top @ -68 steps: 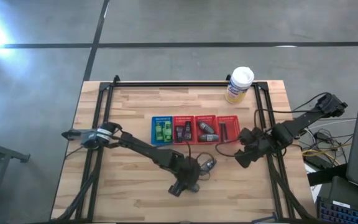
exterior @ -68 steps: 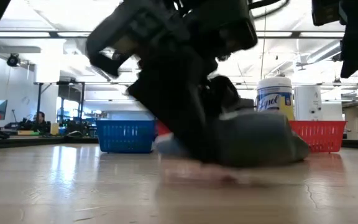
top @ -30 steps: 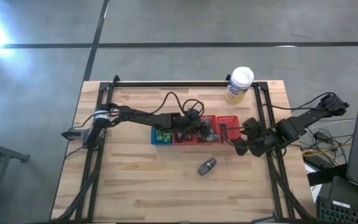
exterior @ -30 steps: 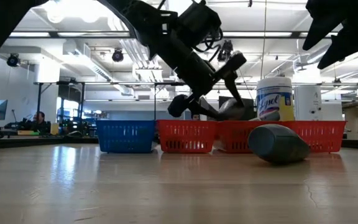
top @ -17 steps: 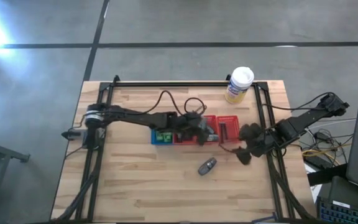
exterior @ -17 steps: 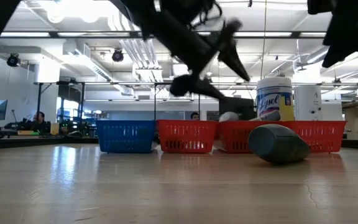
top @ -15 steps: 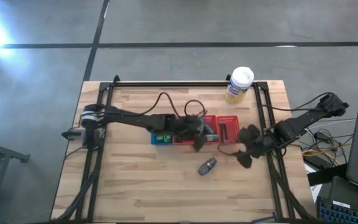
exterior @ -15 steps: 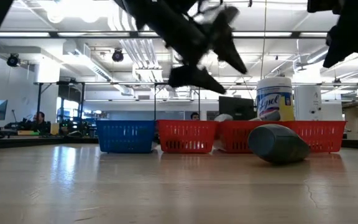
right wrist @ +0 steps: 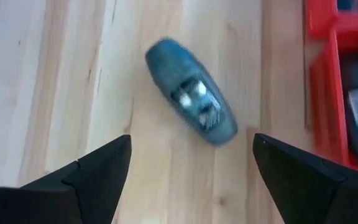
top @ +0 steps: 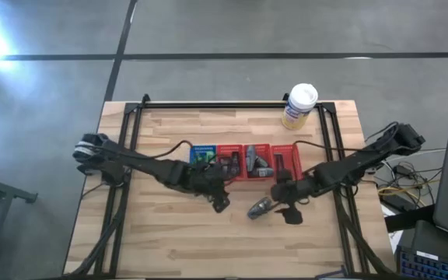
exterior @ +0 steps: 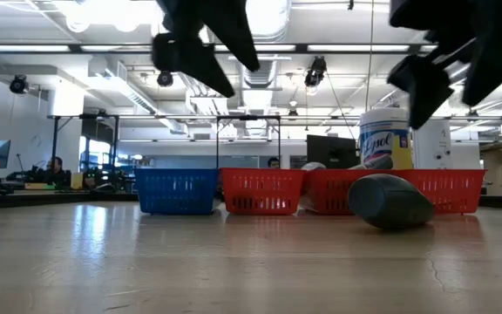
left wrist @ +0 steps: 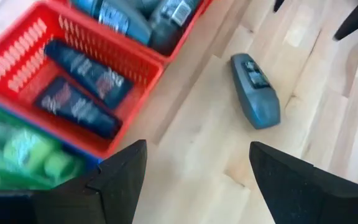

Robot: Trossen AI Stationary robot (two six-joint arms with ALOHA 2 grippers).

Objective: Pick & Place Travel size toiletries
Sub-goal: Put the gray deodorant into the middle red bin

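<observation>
One grey oval container point(top: 259, 208) lies on its side on the bare table, near of the trays; it also shows in the low view point(exterior: 390, 201) and both wrist views point(left wrist: 255, 90) point(right wrist: 191, 99). The other toiletries lie in the trays: green packets point(left wrist: 17, 149) in the blue one, dark tubes point(left wrist: 79, 87) in a red one. My right gripper point(top: 280, 206) is open, just right of the container and above it point(right wrist: 191, 186). My left gripper point(top: 219, 202) is open in the air, left of the container point(left wrist: 197, 180).
A row of slotted trays stands across the table's middle: the blue tray point(top: 202, 155) and three red trays point(top: 257, 161). A tall yellowish canister with a white lid point(top: 300, 105) stands at the far right. Bare wood lies along the near edge.
My left gripper has drawn back from above the red trays toward the table's near-left, staying open. My right gripper has moved a little toward the table's left, up to the grey container. The container has stayed where it was.
</observation>
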